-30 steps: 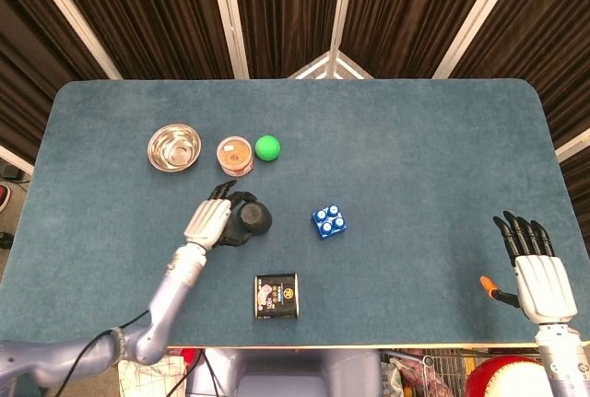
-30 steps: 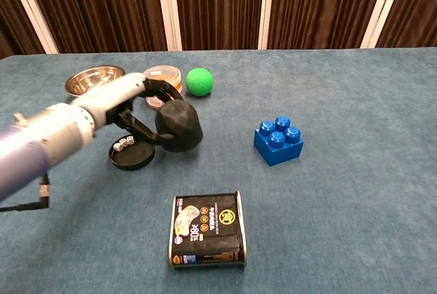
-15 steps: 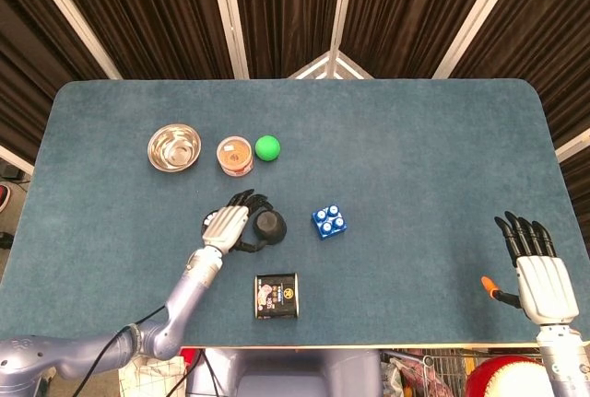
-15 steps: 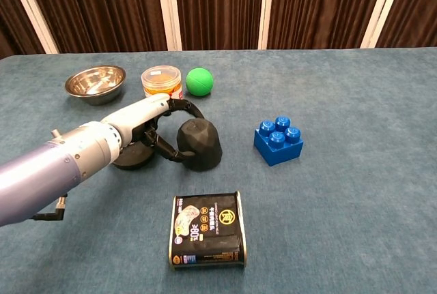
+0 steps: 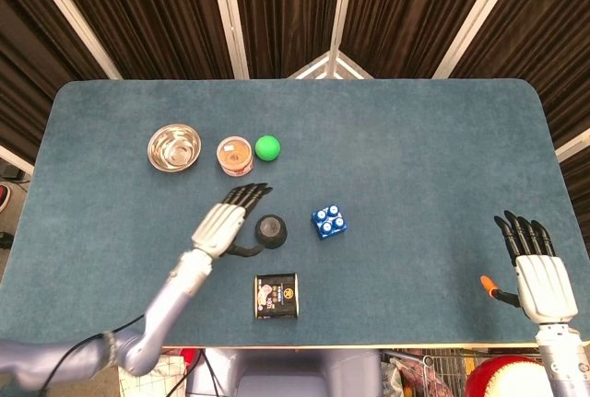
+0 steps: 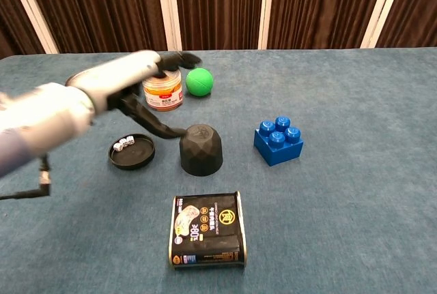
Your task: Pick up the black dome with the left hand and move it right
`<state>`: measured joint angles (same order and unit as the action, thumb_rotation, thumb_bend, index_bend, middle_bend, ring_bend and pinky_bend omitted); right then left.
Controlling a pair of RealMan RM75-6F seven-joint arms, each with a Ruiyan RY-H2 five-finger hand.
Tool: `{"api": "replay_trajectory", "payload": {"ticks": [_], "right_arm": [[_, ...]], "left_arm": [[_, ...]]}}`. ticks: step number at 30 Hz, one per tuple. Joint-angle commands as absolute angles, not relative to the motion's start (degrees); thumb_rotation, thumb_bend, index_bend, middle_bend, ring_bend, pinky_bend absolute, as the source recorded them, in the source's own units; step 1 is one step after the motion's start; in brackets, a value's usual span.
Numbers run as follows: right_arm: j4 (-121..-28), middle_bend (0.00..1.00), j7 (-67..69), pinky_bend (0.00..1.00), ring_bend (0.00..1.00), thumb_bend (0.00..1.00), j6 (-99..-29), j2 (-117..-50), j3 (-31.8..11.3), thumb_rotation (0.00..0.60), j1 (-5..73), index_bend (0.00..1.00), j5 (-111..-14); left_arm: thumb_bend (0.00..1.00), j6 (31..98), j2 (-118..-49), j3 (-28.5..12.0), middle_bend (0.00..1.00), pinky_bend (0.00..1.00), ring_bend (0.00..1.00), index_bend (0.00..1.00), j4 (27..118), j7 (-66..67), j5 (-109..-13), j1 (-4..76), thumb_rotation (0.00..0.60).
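Black dome [image 6: 201, 149] stood on tabletop [image 5: 424, 157], blue brick [image 6: 278, 139] near its right, tin [image 6: 207, 230] nearer. Left hand [image 5: 224, 223] above-left, fingers [image 6: 176, 58] released, spread. Right hand [image 5: 535, 263] open at near-right edge.

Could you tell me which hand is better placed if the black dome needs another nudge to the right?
The left hand: it hovers open just beside the black dome. The right hand sits at the table's near right edge, well right of the blue brick.

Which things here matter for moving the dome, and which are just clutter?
Job: black dome; left hand.
Clutter: black tray with dice; blue brick; tin; green ball; orange jar; steel bowl.
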<state>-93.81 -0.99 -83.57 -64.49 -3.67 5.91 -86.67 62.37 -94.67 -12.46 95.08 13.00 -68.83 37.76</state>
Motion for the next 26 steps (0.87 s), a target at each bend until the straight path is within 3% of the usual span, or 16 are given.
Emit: {"api": "replay_trajectory", "payload": {"ticks": [1, 5, 9, 19, 26], "right_arm": [[-93.75, 0.00, -0.89, 0.00, 0.00, 0.23, -83.49, -64.45, -3.67, 0.600, 5.92, 0.00, -86.58], [-93.55, 0.00, -1.12, 0.00, 0.00, 0.23, -83.56, -64.58, -3.64, 0.600, 5.95, 0.00, -86.73], [-93.68, 0.00, -2.25, 0.00, 0.00, 0.23, -84.00, -64.73, -3.69, 0.600, 5.83, 0.00, -86.79], [-93.74, 0.00, -4.73, 0.00, 0.00, 0.23, -84.37, -65.05, -3.76, 0.600, 5.52, 0.00, -86.16], [-95.58, 0.00, -6.75, 0.00, 0.00, 0.23, -84.07, -63.88, -4.02, 0.600, 5.16, 0.00, -84.49]], "left_arm": [[0.32, 78.12, -87.26, -6.03, 0.11, 0.00, 0.00, 0.10, 104.54, 28.28, -74.45, 29.06, 0.600], [0.32, 93.77, -85.50, -2.27, 0.13, 0.00, 0.00, 0.14, 104.05, 33.53, -79.47, 20.01, 0.600], [0.32, 100.08, -82.37, -2.23, 0.13, 0.00, 0.00, 0.14, 102.47, 29.06, -77.37, 13.93, 0.600], [0.32, 99.14, -71.75, -3.80, 0.13, 0.00, 0.00, 0.15, 102.63, 12.23, -71.46, 6.81, 0.600], [0.32, 98.94, -69.54, -4.08, 0.13, 0.00, 0.00, 0.15, 101.53, 5.81, -73.73, 4.81, 0.600]]}}
